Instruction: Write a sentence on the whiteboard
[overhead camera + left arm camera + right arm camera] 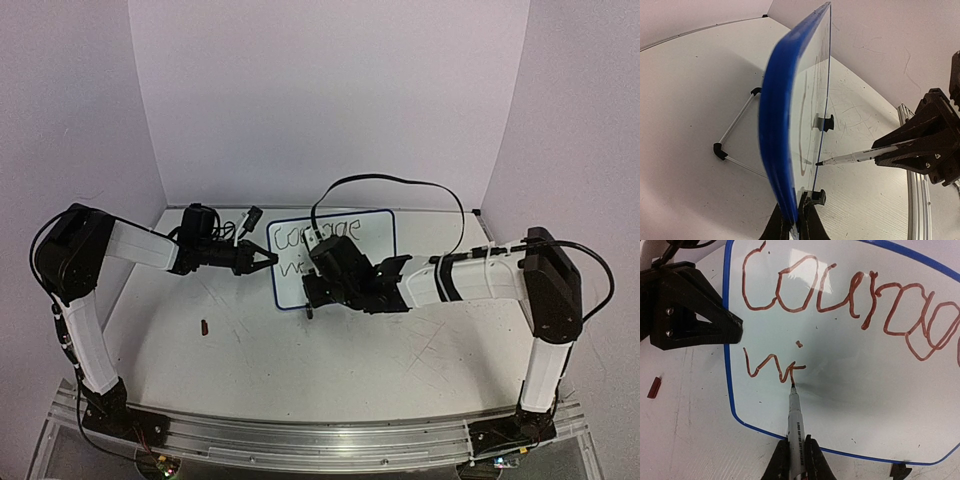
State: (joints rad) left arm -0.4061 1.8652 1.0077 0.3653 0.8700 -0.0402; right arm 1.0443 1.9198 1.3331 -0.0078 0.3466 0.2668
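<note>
The whiteboard (372,232) stands upright at the back middle of the table. My left gripper (268,258) is shut on its blue left frame edge (774,125), which runs up from between the jaws (796,216). My right gripper (796,456) is shut on a white marker (795,422). The marker's tip touches the board just under the newest stroke. The sentence (840,295) is in red-brown ink: "Courage" on top, and "wi" (772,367) below it at the left. The marker (855,157) also shows in the left wrist view, with the right gripper (920,150) behind it.
A small red marker cap (204,326) lies on the table left of the board. A wire stand (735,131) props the board from behind, and black clip feet (827,122) sit at its base. A black cable (400,182) arcs over the board. White walls close in the back and sides.
</note>
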